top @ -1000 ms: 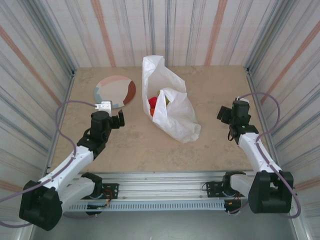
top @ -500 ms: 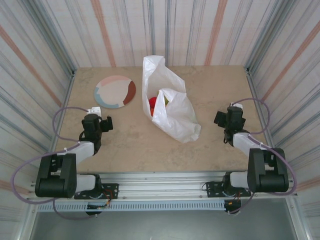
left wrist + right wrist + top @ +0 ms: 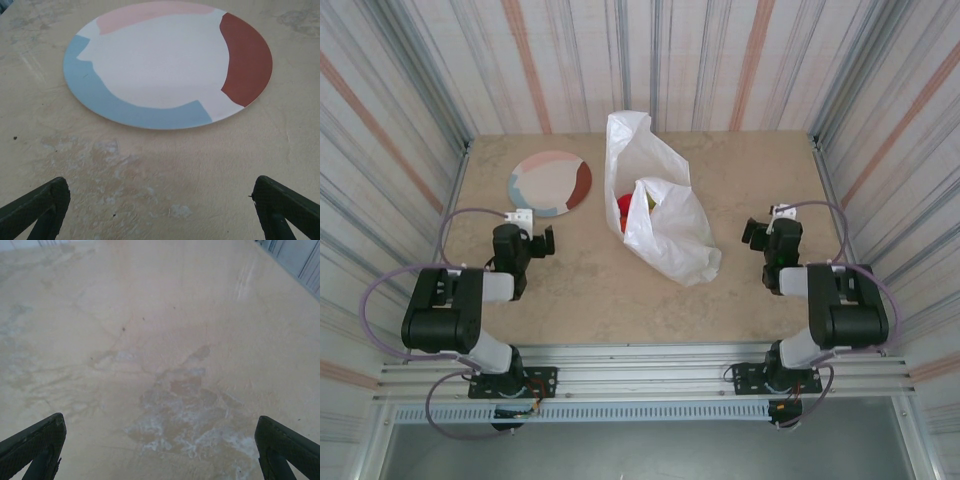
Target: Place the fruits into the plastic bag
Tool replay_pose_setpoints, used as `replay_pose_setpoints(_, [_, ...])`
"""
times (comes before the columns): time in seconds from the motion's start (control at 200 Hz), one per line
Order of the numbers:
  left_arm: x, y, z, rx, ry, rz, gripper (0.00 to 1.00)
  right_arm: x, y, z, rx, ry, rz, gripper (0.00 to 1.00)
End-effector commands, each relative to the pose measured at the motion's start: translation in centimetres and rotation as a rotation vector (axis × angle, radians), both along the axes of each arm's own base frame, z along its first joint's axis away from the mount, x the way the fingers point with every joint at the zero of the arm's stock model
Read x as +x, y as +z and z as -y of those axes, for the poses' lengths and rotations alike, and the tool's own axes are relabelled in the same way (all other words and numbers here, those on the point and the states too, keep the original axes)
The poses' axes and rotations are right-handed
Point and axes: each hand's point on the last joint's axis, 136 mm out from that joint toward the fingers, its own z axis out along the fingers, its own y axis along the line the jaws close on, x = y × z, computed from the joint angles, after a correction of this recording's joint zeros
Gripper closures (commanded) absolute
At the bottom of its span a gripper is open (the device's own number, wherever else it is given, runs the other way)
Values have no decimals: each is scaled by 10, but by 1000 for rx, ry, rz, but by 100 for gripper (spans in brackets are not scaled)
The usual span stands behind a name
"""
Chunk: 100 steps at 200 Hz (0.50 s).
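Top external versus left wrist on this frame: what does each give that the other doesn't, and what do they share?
Top external adds the plastic bag lying mid-table with red and yellow-green fruits visible in its mouth, and the right gripper, open, to its right and apart from it. Left wrist adds a close look at the plate: nothing on it, with blue, pink and brown-red patches around white. Shared: the plate, the table, and the left gripper, open, short of the plate's near edge.

A lab-style robot test cell: striped panels (image 3: 700, 60) enclose a beige surface (image 3: 600, 290), with left arm (image 3: 445, 320) and right arm (image 3: 845, 315) bolted to an aluminium rail (image 3: 640, 385).
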Motion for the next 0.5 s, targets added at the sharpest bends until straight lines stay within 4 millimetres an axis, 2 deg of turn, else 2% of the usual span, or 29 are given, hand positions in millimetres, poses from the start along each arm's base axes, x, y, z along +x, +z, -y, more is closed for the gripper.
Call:
replay_pose_setpoints(0.0, [8, 16, 1, 11, -23, 51, 1, 7, 12, -1, 10, 34, 68, 1])
replay_pose_setpoints(0.496, [7, 16, 1, 12, -23, 53, 1, 8, 14, -3, 6, 43, 75, 1])
